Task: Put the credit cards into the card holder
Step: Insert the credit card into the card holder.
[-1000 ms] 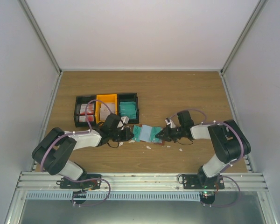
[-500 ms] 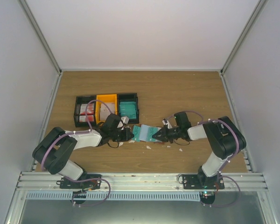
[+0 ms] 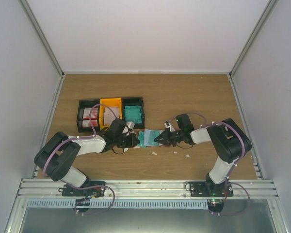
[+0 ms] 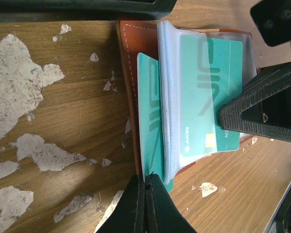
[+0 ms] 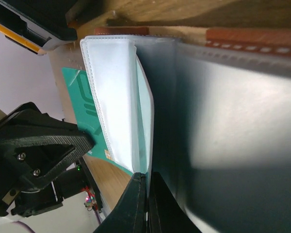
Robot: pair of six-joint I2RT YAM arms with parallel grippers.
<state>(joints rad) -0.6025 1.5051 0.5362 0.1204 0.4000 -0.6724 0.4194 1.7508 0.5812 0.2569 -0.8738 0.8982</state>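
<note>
The reddish-brown card holder (image 4: 126, 58) (image 3: 146, 138) lies open on the table between both grippers. One teal credit card (image 4: 151, 116) rests on its left cover, its near end sticking out. My left gripper (image 4: 145, 180) is shut on that end (image 3: 135, 140). A second teal credit card (image 4: 208, 92) sits inside a clear pocket. My right gripper (image 5: 147, 177) is shut on a clear pocket sheet (image 5: 117, 92) and holds the stack of pockets tilted up (image 3: 158, 140).
A joined row of black and orange bins (image 3: 111, 112) stands just behind the left gripper, with red and white cards (image 3: 89, 117) in one and teal cards (image 3: 133, 113) in another. Small white scraps (image 3: 154, 153) lie near the holder. Grey walls enclose the table.
My right gripper has moved left over the card holder, taking the clear pockets with it, so less of the pale inside shows. The left arm has stayed put.
</note>
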